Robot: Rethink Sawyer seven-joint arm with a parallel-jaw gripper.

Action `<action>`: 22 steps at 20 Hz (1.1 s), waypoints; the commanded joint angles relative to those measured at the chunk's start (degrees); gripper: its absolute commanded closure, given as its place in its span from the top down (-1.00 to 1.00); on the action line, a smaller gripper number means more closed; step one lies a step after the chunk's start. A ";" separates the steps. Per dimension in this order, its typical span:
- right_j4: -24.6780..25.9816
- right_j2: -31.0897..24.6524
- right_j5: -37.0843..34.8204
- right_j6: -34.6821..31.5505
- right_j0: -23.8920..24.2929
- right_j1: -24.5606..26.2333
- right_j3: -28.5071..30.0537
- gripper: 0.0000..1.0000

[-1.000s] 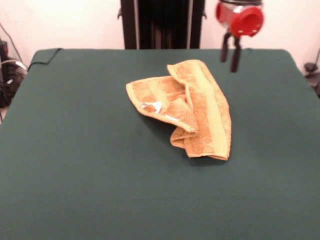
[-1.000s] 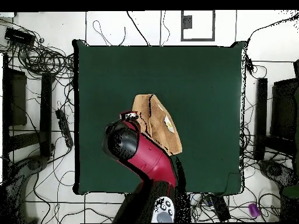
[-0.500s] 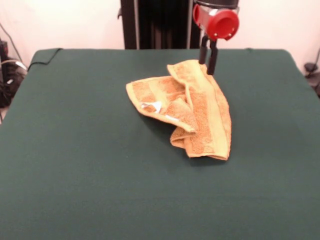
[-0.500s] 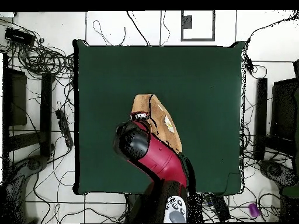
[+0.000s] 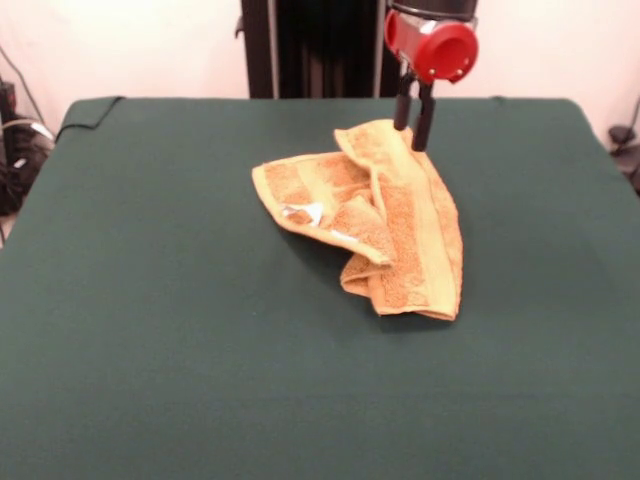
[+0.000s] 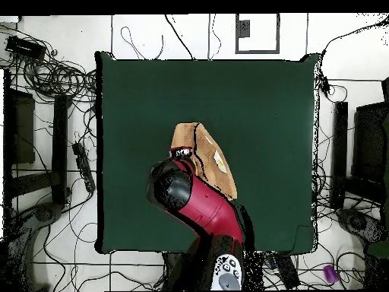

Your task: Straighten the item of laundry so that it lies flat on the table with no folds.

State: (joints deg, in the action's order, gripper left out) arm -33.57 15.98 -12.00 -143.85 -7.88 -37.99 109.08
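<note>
Nearest in the front view is a wide stretch of the green table (image 5: 150, 380), bare cloth up to the towel (image 5: 400, 230). The orange-tan towel lies crumpled a little past the table's middle: a long folded strip runs away from its near corner, and a second flap is doubled over beside it, with the small white label (image 5: 305, 212) showing on that flap. Above the towel's right side, the gripper (image 5: 412, 135) hangs under its red wrist, its two dark fingers (image 5: 422, 120) wide open and empty, the tips over the cloth, short of its far edge; contact cannot be told.

The overhead view hides the fingers under the red and black arm (image 6: 201, 209), which also covers part of the towel (image 6: 213, 171). Both views show cables around the table (image 6: 258, 99).
</note>
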 commanded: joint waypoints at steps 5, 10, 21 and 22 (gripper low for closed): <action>3.27 -9.03 6.82 -6.78 1.79 5.01 3.81 1.00; 7.89 -10.50 7.25 -2.34 4.44 5.75 3.36 1.00; 23.06 -13.92 7.00 3.82 8.96 6.76 -1.52 1.00; 25.08 -15.00 7.38 5.03 10.01 6.75 -1.75 1.00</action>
State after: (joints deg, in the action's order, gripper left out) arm -13.78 10.79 -5.89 -143.85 0.90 -35.60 109.01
